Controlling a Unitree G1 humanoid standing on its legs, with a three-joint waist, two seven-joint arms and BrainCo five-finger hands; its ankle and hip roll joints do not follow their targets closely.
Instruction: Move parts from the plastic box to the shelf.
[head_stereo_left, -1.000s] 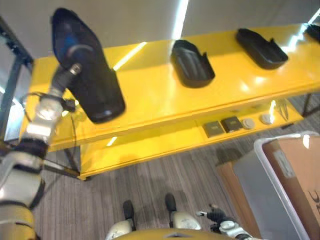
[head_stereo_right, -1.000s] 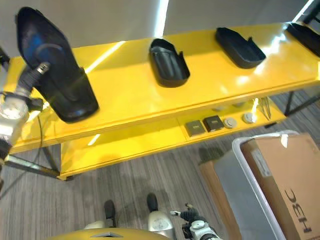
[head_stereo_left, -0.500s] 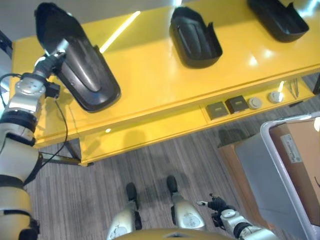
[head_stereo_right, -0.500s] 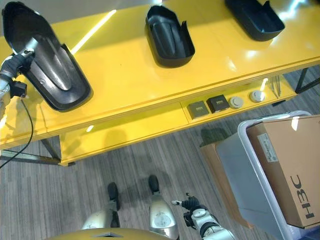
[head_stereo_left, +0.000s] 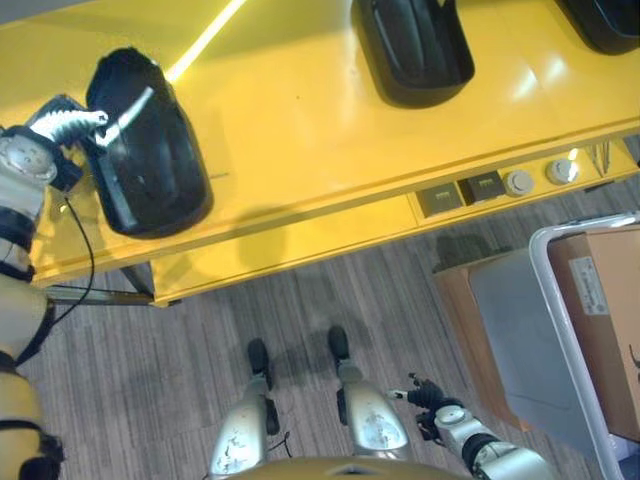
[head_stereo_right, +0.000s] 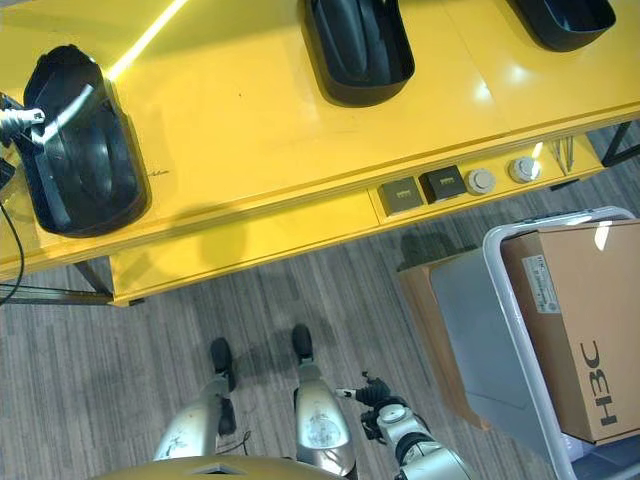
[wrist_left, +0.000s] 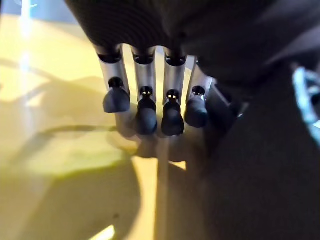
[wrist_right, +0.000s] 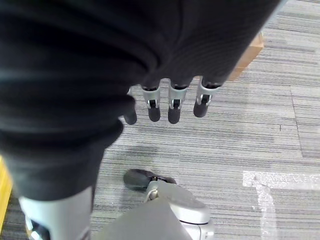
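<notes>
A large black moulded plastic part (head_stereo_left: 145, 155) is lying on the yellow shelf (head_stereo_left: 300, 120). Its rim is pinched by the left robot hand (head_stereo_left: 75, 125). The right robot hand (head_stereo_left: 425, 395) is hung low over the grey floor (wrist_right: 240, 135), fingers loosely straight.

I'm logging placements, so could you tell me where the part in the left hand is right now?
The black part lies at the left end of the yellow shelf, gripped at its edge by the left hand, left of another black part.
</notes>
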